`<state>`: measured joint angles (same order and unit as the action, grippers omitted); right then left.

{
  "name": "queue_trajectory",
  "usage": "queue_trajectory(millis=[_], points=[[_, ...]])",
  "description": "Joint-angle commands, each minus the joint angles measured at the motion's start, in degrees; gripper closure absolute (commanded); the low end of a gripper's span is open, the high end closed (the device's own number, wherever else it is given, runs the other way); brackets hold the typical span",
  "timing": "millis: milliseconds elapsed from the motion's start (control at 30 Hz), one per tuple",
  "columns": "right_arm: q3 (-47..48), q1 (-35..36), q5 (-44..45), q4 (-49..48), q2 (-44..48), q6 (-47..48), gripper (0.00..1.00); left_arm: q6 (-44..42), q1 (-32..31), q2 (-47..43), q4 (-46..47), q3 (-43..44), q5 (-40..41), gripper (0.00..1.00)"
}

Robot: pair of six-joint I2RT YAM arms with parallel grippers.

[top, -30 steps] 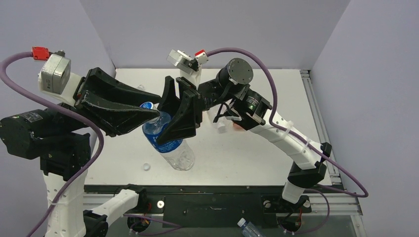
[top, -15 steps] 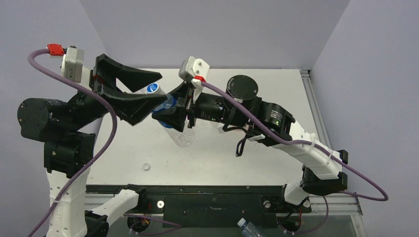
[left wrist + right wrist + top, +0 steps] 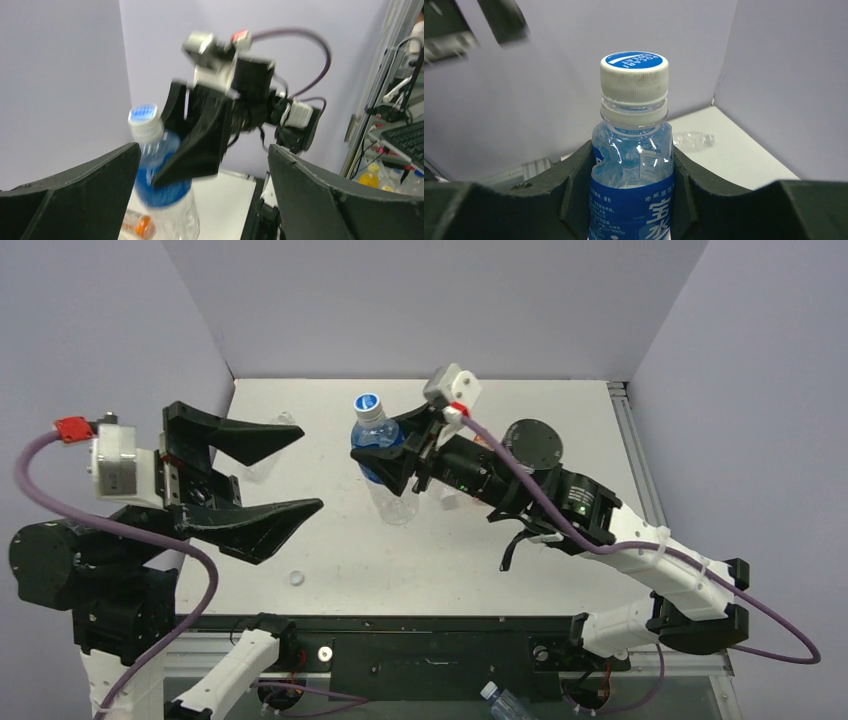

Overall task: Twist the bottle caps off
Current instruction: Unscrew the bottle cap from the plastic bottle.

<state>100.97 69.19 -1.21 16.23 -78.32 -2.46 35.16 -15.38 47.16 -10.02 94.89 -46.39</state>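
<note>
1. The right jaws are clamped on the blue-labelled middle of a clear plastic bottle [image 3: 634,195] and hold it off the white tabletop [image 3: 560,410].
2. The ridged white screw cap with a blue printed top [image 3: 634,75] sits on the neck. A gap shows between it and the white ring below, so this cap is already partly unscrewed.
3. The left jaws stand wide open and empty, well apart from the cap.
4. From the left jaws the cap [image 3: 367,403] lies to the right and slightly farther back. In the left wrist view it [image 3: 144,120] shows between the two open jaws, nearer the left one.
5. The bottle's long axis is close to upright, with the cap end leaning a little toward the left arm. The left arm is the free one, so the next twist probably falls to it.
6. A second ago the left jaws were closed at the cap end and the bottle was tilted across the middle. Since then they have let go and drawn back left, and the right arm has carried the bottle rightward and farther back.
7. A small loose white cap [image 3: 296,578] lies on the tabletop near the front edge, where it was before.
</note>
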Motion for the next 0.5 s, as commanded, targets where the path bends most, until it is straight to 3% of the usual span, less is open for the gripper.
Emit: queue_trajectory(millis=[0, 167, 467], points=[[-1.9, -1.4, -5.3, -16.5, 5.2, -7.3, 1.00, -5.5, 0.3, -3.1, 0.7, -9.8, -3.4, 0.03], [-3.2, -1.3, -10.1, -24.4, 4.5, -14.5, 1.00, -6.2, 0.3, -4.3, 1.8, -16.5, -6.7, 0.04], [-1.3, 0.9, -13.5, -27.7, -0.6, -17.5, 1.00, 3.1, 0.3, -2.7, 13.0, -16.7, -10.5, 0.04]])
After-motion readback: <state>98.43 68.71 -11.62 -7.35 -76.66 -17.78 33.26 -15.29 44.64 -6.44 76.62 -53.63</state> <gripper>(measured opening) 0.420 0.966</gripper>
